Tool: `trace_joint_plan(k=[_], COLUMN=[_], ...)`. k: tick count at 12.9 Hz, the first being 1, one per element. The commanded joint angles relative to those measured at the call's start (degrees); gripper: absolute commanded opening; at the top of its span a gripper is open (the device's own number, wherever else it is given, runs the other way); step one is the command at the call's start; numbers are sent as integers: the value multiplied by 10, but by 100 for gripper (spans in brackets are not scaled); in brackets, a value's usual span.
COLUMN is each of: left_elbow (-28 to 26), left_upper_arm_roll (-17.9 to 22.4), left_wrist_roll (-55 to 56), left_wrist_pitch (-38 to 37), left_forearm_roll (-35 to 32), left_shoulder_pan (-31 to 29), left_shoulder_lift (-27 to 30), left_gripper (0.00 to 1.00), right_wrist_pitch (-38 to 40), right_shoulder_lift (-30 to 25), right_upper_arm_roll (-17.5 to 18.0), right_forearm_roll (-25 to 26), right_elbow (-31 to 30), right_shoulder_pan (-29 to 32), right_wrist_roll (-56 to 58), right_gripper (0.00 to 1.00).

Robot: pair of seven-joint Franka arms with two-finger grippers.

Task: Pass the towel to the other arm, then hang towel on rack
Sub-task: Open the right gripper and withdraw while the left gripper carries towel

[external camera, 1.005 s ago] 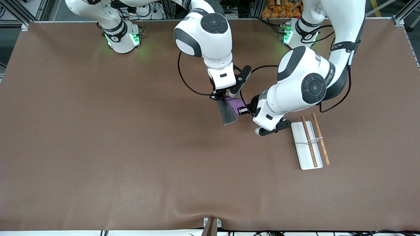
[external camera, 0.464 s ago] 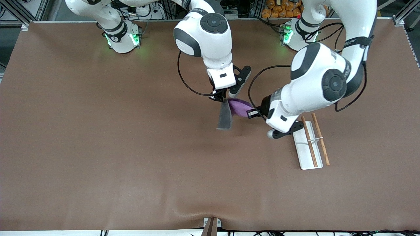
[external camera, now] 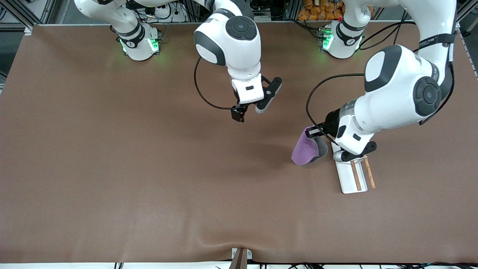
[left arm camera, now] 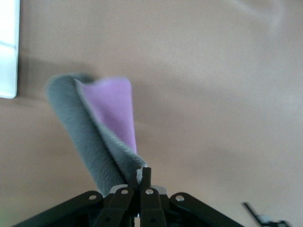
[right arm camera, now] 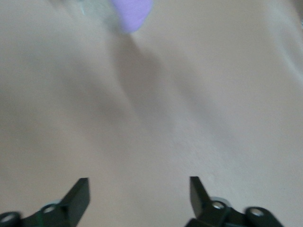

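The towel [external camera: 305, 151], purple on one face and grey on the other, hangs folded from my left gripper [external camera: 313, 131], which is shut on its top edge. It hangs just beside the rack [external camera: 345, 177], toward the right arm's end of the table. The rack's white base and two brown rods [external camera: 355, 175] are partly covered by my left wrist. The left wrist view shows the towel [left arm camera: 102, 132] pinched in the left gripper [left arm camera: 140, 174], with the rack's white base [left arm camera: 8, 47] at the edge. My right gripper [external camera: 237, 114] stands open and holds nothing over the middle of the table. In the right wrist view the right gripper [right arm camera: 138, 182] has only bare mat between its fingers.
A brown mat [external camera: 149, 168] covers the whole table. A small metal bracket [external camera: 241, 256] sits at the table's edge nearest the front camera. Both arm bases [external camera: 138, 43] stand along the edge farthest from the front camera.
My right gripper opened and let go of the towel, then drew back a little. My left arm carried the towel away toward the rack, where it now hangs purple face out.
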State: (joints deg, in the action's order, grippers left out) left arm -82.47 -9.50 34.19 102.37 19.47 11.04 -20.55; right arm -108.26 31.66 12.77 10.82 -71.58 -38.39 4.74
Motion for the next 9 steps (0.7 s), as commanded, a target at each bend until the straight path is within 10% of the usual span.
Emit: trace_joint_plan(k=[1,9], left_elbow=[-2,-8], left_upper_arm_roll=[-1,2], left_wrist_roll=[-47,-207], left_wrist_pitch=[-9,-10], left_forearm_roll=[-21,-72], left_shoulder_pan=[-18,-84], left_shoulder_lift=[9,2], left_gripper=[0,0], right_wrist_pitch=[37,188], right_shoulder_lift=[-42,-123], right_upper_arm_roll=[7,4], right_forearm_roll=[-9,-132], right_elbow=[-4,-4], right_shoulder_pan=[49,302], right_wrist_roll=[0,6], right_gripper=[100,100])
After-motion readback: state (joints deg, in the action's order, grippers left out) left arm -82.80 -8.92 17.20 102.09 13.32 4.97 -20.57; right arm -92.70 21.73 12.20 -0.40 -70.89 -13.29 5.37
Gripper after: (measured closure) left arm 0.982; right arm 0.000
